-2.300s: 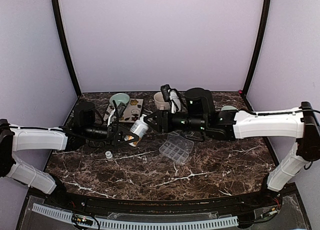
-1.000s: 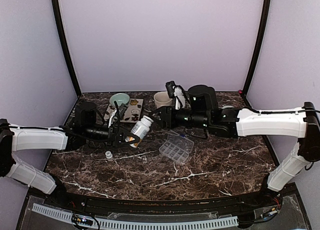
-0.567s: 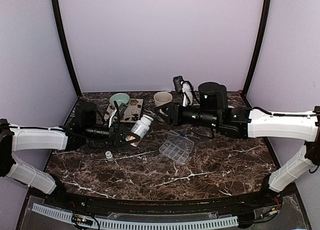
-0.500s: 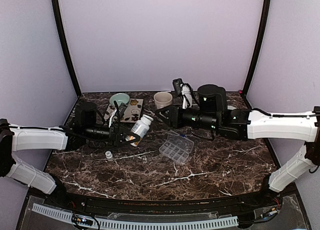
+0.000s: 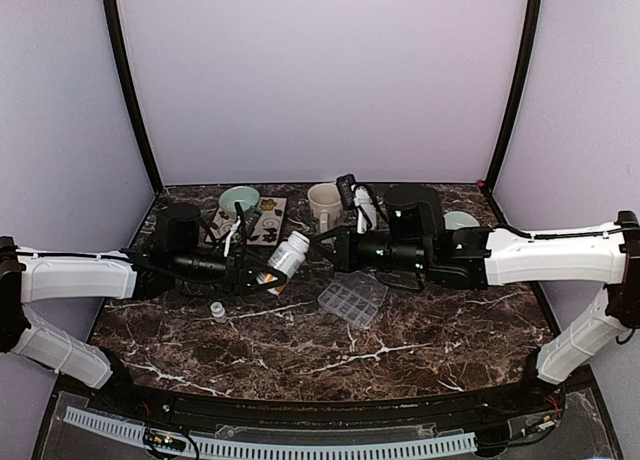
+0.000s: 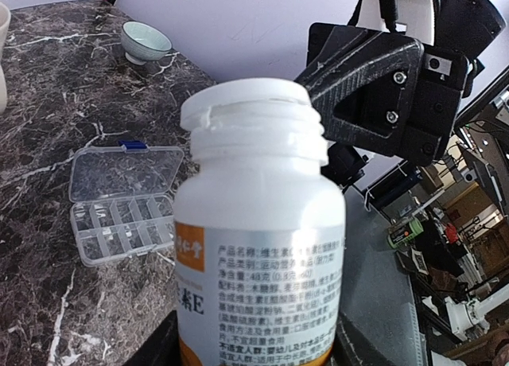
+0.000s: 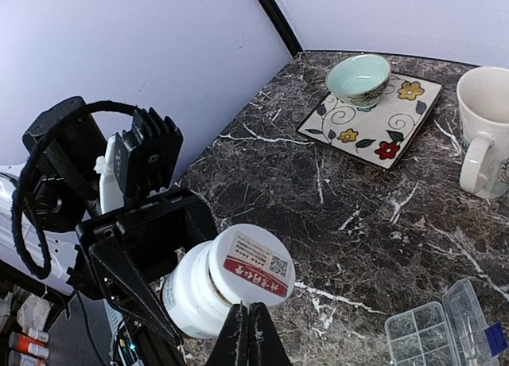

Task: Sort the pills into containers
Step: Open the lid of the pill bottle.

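Pill bottle [image 6: 258, 255] of white plastic, held tilted above the marble table [image 5: 420, 340] with the left gripper [image 5: 262, 273] clamped on its lower body. Its label carries columns of small black Chinese print, too fine to read, beside a large "E" and an orange band. The mouth is covered by a white seal printed with a red strip of white characters and a QR code. The right gripper [image 7: 248, 314] has its fingers pressed together, with nothing seen between them, and its tip lies at the seal's rim; contact cannot be judged. The clear pill-organizer tray [image 5: 352, 298] lies on the table below the right gripper, lid swung open, compartments apparently unfilled. A cream mug [image 7: 485, 131] and a pale green bowl [image 7: 359, 75] on a floral tile [image 7: 374, 123] stand behind.
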`<act>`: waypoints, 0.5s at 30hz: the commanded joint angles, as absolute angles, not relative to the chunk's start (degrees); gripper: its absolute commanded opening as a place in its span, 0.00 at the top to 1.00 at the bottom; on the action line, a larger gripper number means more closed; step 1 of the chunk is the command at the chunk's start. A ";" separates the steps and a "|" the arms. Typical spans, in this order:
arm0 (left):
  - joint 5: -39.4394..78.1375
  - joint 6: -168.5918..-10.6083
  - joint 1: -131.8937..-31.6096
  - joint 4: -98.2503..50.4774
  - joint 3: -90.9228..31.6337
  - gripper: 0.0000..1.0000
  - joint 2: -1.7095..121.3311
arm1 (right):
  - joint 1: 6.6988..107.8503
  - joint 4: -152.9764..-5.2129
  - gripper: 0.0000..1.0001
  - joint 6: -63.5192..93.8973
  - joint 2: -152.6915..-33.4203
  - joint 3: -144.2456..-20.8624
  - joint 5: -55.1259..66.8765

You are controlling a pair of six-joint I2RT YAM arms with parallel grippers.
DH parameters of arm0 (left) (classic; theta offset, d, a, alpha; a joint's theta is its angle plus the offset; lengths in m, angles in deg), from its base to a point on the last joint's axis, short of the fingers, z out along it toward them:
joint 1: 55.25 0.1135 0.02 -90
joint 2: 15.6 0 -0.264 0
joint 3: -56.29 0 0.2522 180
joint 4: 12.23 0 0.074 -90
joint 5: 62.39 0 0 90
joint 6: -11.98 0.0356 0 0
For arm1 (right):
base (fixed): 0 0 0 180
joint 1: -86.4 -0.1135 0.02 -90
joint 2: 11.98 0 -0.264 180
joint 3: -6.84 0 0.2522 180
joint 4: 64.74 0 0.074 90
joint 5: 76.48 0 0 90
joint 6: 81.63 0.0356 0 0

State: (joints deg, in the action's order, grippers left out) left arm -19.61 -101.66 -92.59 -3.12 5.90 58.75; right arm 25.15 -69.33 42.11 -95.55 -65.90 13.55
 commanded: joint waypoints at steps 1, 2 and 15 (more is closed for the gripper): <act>-18.45 -98.69 -93.50 -4.74 3.72 0.95 58.47 | 24.71 -66.86 0.97 42.60 -97.10 -66.43 13.66; -18.27 -98.30 -93.60 -5.18 3.54 0.95 58.56 | 24.70 -66.73 0.97 42.68 -97.26 -66.45 13.69; -15.30 -96.00 -94.63 -6.93 2.70 0.98 59.81 | 24.55 -65.84 0.98 44.06 -95.92 -63.98 14.17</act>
